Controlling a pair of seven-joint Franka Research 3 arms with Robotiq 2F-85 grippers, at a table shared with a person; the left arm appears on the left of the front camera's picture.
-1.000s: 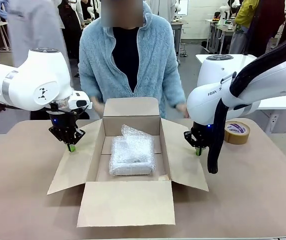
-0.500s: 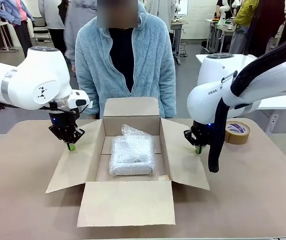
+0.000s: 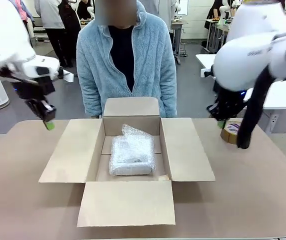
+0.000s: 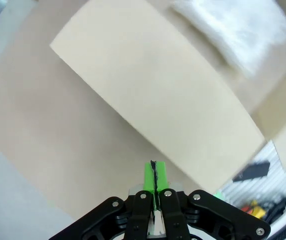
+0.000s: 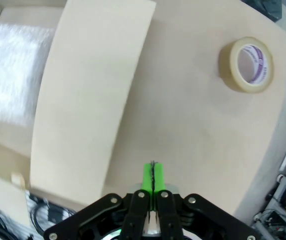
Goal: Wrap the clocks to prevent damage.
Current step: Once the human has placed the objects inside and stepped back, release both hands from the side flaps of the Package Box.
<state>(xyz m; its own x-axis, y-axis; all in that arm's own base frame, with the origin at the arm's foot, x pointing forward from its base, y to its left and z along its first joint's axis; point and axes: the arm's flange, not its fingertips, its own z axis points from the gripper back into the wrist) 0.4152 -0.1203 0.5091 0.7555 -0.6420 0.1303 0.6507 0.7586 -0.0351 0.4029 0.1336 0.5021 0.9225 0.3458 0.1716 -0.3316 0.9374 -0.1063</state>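
Clocks (image 3: 132, 156) lie lumpy, bubble-wrapped, inside cardboard box (image 3: 185, 150).

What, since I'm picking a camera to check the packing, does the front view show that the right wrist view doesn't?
The front view adds the person standing behind the cardboard box, all four flaps spread open, and the left gripper hanging left of the box. The right wrist view adds a close look down the right gripper, green pads pressed together, over bare table. Both show the bubble-wrapped clocks lying in the box, the box's right flap and the tape roll.
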